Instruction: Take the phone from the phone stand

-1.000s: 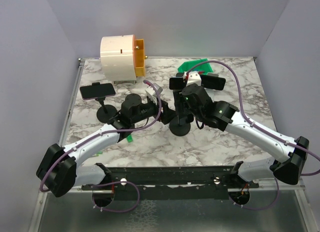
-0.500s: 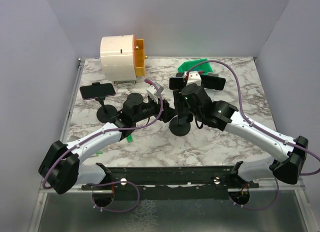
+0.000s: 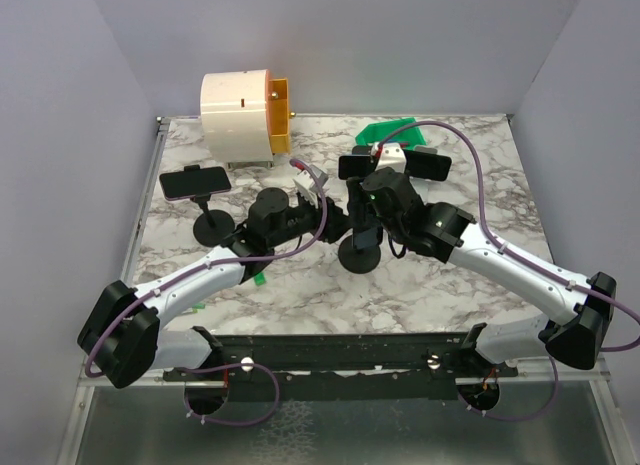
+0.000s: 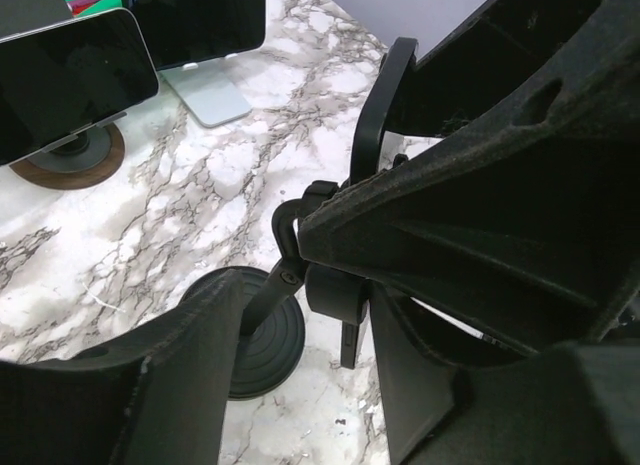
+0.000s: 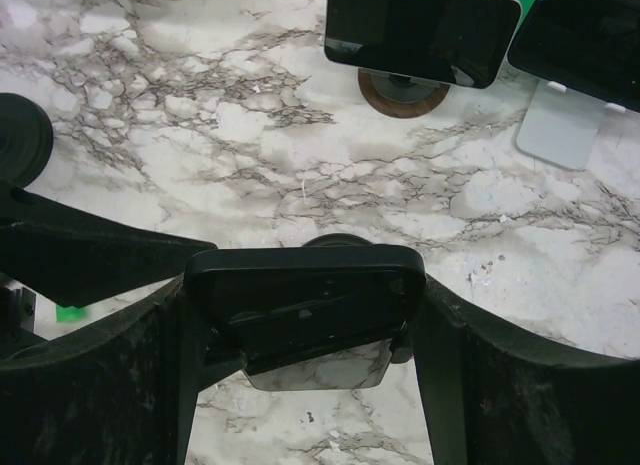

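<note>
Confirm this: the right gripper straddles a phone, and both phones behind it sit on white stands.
Not both. The right wrist view shows one back phone on a white stand, the other back phone on a round wooden base.

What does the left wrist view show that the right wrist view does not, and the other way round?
Only the left wrist view shows the stand's stem between the left fingers. Only the right wrist view shows the broad side of the phone, gripped by the right fingers, and a green scrap. Both show the marble table and two rear phones on other stands.
</note>
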Controlling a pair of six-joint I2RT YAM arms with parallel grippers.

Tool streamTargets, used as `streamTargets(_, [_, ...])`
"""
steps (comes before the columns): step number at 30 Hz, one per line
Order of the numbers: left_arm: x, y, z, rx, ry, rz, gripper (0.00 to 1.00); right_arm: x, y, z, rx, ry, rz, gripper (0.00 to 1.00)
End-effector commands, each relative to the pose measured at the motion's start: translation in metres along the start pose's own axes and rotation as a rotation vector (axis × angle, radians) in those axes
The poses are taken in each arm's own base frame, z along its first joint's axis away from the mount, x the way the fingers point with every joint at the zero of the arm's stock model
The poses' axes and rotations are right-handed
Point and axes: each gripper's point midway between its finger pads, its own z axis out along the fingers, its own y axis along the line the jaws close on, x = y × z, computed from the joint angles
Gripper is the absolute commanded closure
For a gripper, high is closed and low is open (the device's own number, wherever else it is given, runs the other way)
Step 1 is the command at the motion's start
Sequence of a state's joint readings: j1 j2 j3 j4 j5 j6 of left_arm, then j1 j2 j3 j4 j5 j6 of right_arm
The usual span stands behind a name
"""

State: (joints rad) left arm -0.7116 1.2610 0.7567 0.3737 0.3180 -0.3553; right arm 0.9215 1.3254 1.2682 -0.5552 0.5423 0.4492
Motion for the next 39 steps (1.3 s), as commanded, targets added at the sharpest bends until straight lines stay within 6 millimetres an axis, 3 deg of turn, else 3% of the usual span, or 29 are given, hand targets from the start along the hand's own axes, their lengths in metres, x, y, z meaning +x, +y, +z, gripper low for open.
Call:
streamTargets(1, [-0.009, -0.002, 0.004, -0.008, -0.048, 0.012, 0.51, -0.012, 0.009, -0.006, -0.036, -0.045, 0.081, 0.48])
streamTargets(9, [-0.007, -0.001, 0.002, -0.012, -0.047, 0.033, 0.75, -0.01, 0.002, -0.01, -0.018, -0.043, 0.079, 0.51])
streamTargets(15, [-0.004, 0.002, 0.0, -0.026, -0.045, 0.041, 1.0, -0.012, -0.008, -0.014, 0.019, -0.053, 0.072, 0.55])
streamTargets(22, [-0.006, 0.01, -0.005, -0.078, -0.065, 0.028, 1.0, -0.009, -0.02, -0.017, 0.065, -0.059, 0.063, 0.7])
streamTargets(24, [-0.006, 0.011, -0.007, -0.088, -0.071, 0.012, 1.0, -0.007, -0.024, -0.018, 0.077, -0.059, 0.059, 0.78])
streamTargets(27, [-0.007, 0.006, -0.009, -0.077, -0.078, -0.027, 1.0, -0.005, -0.029, -0.019, 0.095, -0.06, 0.058, 0.98])
streamTargets(31, [-0.009, 0.004, -0.012, -0.072, -0.095, -0.065, 1.0, -0.002, -0.032, -0.019, 0.105, -0.057, 0.06, 1.0])
streamTargets(39, [-0.007, 0.017, -0.019, -0.156, -0.132, -0.121, 1.0, 0.004, -0.039, -0.019, 0.139, -0.049, 0.05, 1.0])
